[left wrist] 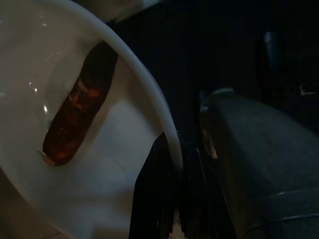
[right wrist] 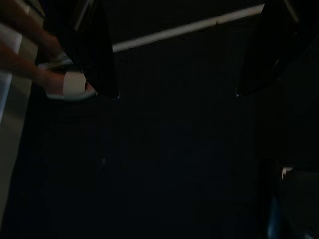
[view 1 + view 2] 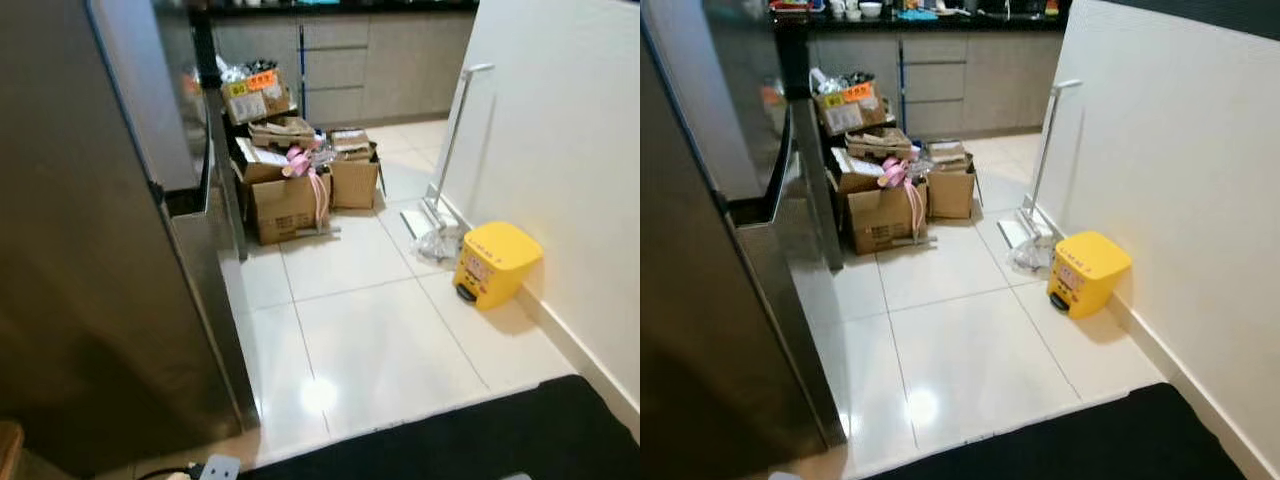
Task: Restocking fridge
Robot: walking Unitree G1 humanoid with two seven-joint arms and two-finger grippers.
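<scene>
The left gripper point(image 1: 172, 164) is pinched shut on the rim of a white bowl point(image 1: 149, 84), one black finger point(image 1: 149, 199) inside the rim and the other outside it. Within the bowl, further in from the gripped edge, lies a long reddish-brown item point(image 1: 75, 119) that looks like a sausage, though the light is too dim to be sure. Beyond the bowl's outer side the left wrist view is dark, with a grey rounded shape just beside the fingers. The right gripper point(image 2: 172, 94) hangs with its two fingers spread well apart, nothing between them, over a very dark surface; a pale strip runs past the fingertips. From the head, the steel fridge point(image 3: 90, 250) stands close on the robot's left with its door point(image 3: 205, 200) shut. Ahead on the pale tiled floor point(image 3: 370, 340) sits a heap of cardboard boxes point(image 3: 290, 190) against the grey cabinets point(image 3: 340, 60). On the right, by the white wall point(image 3: 560, 130), a yellow pedal bin point(image 3: 494, 262) stands just beside a long-handled mop point(image 3: 445, 170). A black mat point(image 3: 480, 435) lies nearest the robot.
</scene>
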